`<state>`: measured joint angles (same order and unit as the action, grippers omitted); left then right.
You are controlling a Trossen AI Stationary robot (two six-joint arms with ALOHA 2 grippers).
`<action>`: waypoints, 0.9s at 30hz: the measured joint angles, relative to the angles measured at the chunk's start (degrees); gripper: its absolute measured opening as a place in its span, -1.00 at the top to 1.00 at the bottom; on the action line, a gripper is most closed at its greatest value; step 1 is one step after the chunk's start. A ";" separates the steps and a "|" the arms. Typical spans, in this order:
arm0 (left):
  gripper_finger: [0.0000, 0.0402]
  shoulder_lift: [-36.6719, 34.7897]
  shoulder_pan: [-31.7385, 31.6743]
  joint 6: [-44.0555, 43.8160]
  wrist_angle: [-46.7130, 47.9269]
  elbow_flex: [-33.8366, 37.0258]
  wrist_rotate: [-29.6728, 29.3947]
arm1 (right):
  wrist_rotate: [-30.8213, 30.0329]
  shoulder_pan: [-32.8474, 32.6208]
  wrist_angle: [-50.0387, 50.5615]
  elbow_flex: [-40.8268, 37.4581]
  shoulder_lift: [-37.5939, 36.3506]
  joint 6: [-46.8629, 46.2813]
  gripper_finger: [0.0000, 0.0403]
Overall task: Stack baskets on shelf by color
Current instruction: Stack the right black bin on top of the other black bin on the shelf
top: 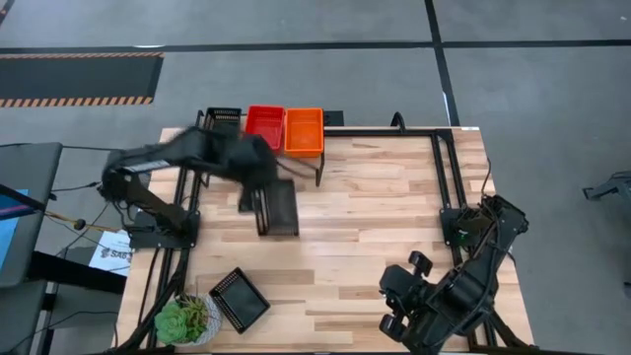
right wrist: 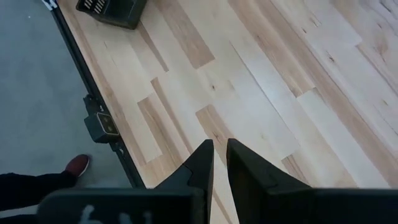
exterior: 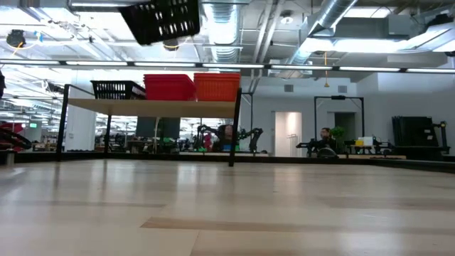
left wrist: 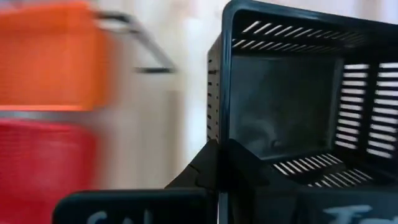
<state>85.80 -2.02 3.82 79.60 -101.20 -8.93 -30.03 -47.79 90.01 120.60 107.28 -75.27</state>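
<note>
On the shelf (exterior: 153,107) at the table's far left stand a black basket (top: 222,118), a red basket (top: 264,125) and an orange basket (top: 304,131), side by side. My left gripper (top: 254,195) is shut on another black basket (top: 278,209), which shows high above the shelf in the low view (exterior: 162,20). A third black basket (top: 239,299) lies flat on the table near the front left. My right gripper (top: 392,308) hangs shut over the table's near right part, touching nothing. My left gripper pinches one side wall (left wrist: 219,124) of the black basket at its rim, one finger (left wrist: 249,171) inside the basket and the other (left wrist: 200,174) outside. The basket is lifted clear of the table and hangs tilted.
A green potted plant (top: 185,320) stands at the near left corner beside the lying black basket. The shelf's black frame leg (exterior: 233,135) comes down to the table. A person's shoe (right wrist: 78,165) shows on the floor by the table's near edge.
</note>
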 joint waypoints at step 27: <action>1.00 -0.24 -49.95 43.34 6.71 -19.17 -5.23 | 0.01 0.69 -0.05 0.02 0.00 0.31 0.66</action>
<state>85.56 -51.97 47.15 86.32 -120.37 -14.16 -30.02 -47.09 89.96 120.62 107.28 -74.95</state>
